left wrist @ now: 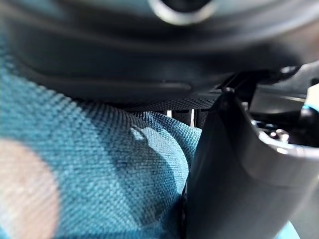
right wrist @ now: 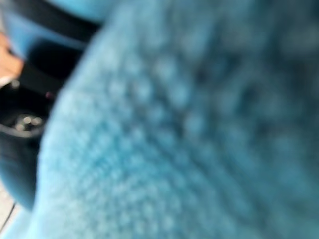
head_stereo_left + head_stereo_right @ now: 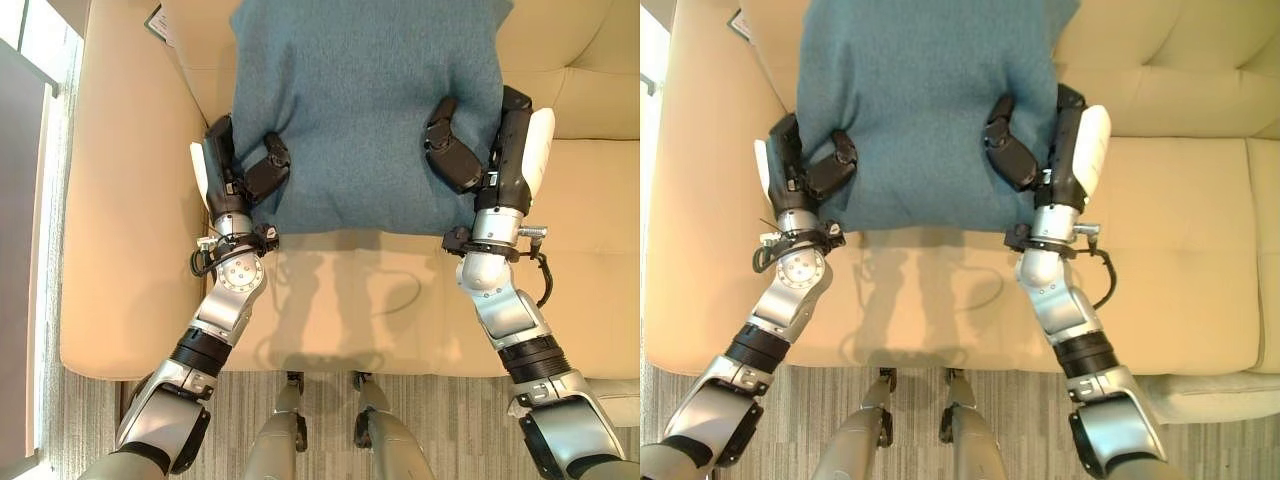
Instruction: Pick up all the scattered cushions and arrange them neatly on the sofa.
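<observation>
Carrying the teal cushion in over the sofa!

My left hand point(image 3: 252, 175) and right hand point(image 3: 470, 155) pinch the cushion point(image 3: 365, 110) at its near corners, thumbs curled on top, the other fingers tucked underneath. It hangs above the seat of the sofa point(image 3: 590, 290), towards the backrest. Next, I reckon: lower it against the back, then let both sides go together.

Coarse woven teal cushion point(image 3: 365, 110) on a smooth, leather-like beige sofa point(image 3: 130, 200).
</observation>
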Controlling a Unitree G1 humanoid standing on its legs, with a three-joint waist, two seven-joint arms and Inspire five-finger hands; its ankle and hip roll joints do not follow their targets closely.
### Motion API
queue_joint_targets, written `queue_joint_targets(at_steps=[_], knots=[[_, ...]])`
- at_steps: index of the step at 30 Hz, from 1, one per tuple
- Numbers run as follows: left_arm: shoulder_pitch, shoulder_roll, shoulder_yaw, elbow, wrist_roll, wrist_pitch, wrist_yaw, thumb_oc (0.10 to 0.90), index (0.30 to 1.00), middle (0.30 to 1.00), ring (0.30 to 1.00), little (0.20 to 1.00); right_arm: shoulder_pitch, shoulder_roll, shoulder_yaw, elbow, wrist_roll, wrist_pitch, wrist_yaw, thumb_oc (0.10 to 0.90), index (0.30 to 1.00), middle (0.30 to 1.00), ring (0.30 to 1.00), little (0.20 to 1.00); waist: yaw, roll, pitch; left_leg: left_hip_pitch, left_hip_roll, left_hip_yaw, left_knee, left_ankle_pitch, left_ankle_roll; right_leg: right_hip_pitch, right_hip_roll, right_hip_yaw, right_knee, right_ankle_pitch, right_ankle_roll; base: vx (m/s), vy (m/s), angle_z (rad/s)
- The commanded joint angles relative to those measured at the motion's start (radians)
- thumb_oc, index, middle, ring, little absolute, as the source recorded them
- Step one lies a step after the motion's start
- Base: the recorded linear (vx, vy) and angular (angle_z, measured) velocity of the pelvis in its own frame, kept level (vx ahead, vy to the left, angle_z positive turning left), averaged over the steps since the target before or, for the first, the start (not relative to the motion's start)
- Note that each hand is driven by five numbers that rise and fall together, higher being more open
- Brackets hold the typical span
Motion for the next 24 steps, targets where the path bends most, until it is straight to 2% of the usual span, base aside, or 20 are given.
queue_joint_targets(at_steps=[1,4,5,11,14,15,16,17,18,19,24], knots=[[-0.2,-0.022,-0.077,-0.01,0.127,-0.211,0.026,0.4,0.3,0.3,0.3,0.3,-0.158,0.028,0.036,-0.042,-0.13,-0.09,-0.128,0.4,0.3,0.3,0.3,0.3,0.009,-0.042,-0.17,-0.048,-0.022,-0.014,0.0,-0.094,-0.053,0.005,-0.029,-0.01,0.004,-0.136,0.16,0.01,-0.022,0.1],[-0.276,-0.025,-0.106,0.109,0.063,-0.214,0.011,0.4,0.3,0.3,0.3,0.3,-0.251,0.011,0.088,0.065,-0.117,-0.062,-0.148,0.4,0.3,0.3,0.3,0.3,0.005,-0.044,-0.161,-0.068,-0.021,-0.017,0.0,-0.088,-0.055,-0.019,-0.03,-0.013,0.004,-0.13,0.162,0.0,-0.028,0.08],[-0.36,-0.017,-0.142,0.216,0.009,-0.202,-0.016,0.4,0.3,0.3,0.3,0.3,-0.338,0.005,0.132,0.166,-0.062,-0.052,-0.147,0.4,0.3,0.3,0.3,0.3,0.003,-0.046,-0.155,-0.085,-0.02,-0.019,0.0,-0.081,-0.058,-0.035,-0.031,-0.014,0.004,-0.123,0.163,-0.01,-0.031,0.02],[-0.504,0.006,-0.194,0.413,-0.078,-0.156,-0.128,0.4,0.3,0.3,0.3,0.3,-0.514,-0.018,0.2,0.375,0.066,-0.018,-0.117,0.4,0.3,0.3,0.3,0.3,0.005,-0.042,-0.129,-0.128,-0.016,-0.033,0.0,-0.07,-0.061,-0.08,-0.032,-0.017,0.004,-0.112,0.17,0.0,-0.024,0.04],[-0.53,0.011,-0.207,0.461,-0.1,-0.151,-0.16,0.4,0.3,0.3,0.3,0.3,-0.56,-0.025,0.225,0.421,0.082,-0.011,-0.102,0.4,0.3,0.3,0.3,0.3,0.001,-0.042,-0.127,-0.143,-0.017,-0.037,0.0,-0.068,-0.061,-0.095,-0.03,-0.013,0.004,-0.108,0.17,0.01,-0.01,0.04],[-0.542,0.011,-0.21,0.477,-0.111,-0.146,-0.174,0.467,0.401,0.401,0.401,0.401,-0.579,-0.029,0.239,0.441,0.091,-0.006,-0.092,0.4,0.3,0.3,0.3,0.3,-0.001,-0.042,-0.126,-0.147,-0.018,-0.038,0.0,-0.068,-0.062,-0.101,-0.029,-0.012,0.004,-0.107,0.17,0.0,0.0,0.0],[-0.556,0.013,-0.209,0.504,-0.131,-0.142,-0.186,0.679,0.719,0.719,0.719,0.719,-0.602,-0.035,0.255,0.47,0.113,-0.004,-0.074,0.408,0.312,0.312,0.312,0.312,-0.002,-0.043,-0.124,-0.154,-0.018,-0.039,0.0,-0.065,-0.063,-0.109,-0.03,-0.013,0.004,-0.105,0.171,0.02,-0.032,-0.01],[-0.563,0.01,-0.209,0.53,-0.159,-0.138,-0.203,0.8,0.9,0.9,0.9,0.9,-0.62,-0.038,0.271,0.503,0.141,-0.001,-0.048,0.485,0.427,0.427,0.427,0.427,-0.004,-0.046,-0.123,-0.16,-0.016,-0.04,0.0,-0.064,-0.064,-0.115,-0.029,-0.014,0.004,-0.104,0.173,0.01,-0.033,0.01],[-0.575,0.009,-0.21,0.552,-0.181,-0.134,-0.218,0.8,0.9,0.9,0.9,0.9,-0.639,-0.038,0.283,0.528,0.168,-0.004,-0.033,0.703,0.754,0.754,0.754,0.754,-0.006,-0.046,-0.121,-0.165,-0.017,-0.041,0.0,-0.064,-0.065,-0.121,-0.029,-0.014,0.004,-0.103,0.172,0.02,-0.033,0.02],[-0.591,0.011,-0.212,0.578,-0.198,-0.128,-0.227,0.8,0.9,0.9,0.9,0.9,-0.654,-0.04,0.297,0.562,0.203,-0.006,-0.011,0.8,0.9,0.9,0.9,0.9,-0.007,-0.047,-0.12,-0.169,-0.017,-0.042,0.0,-0.063,-0.065,-0.126,-0.029,-0.014,0.004,-0.101,0.173,0.0,0.0,0.0],[-0.611,0.031,-0.22,0.638,-0.234,-0.105,-0.272,0.8,0.9,0.9,0.9,0.9,-0.681,-0.031,0.33,0.634,0.303,-0.011,0.06,0.8,0.9,0.9,0.9,0.9,-0.009,-0.049,-0.112,-0.175,-0.018,-0.046,0.0,-0.061,-0.066,-0.131,-0.025,-0.012,0.004,-0.098,0.174,0.0,0.0,0.0]])
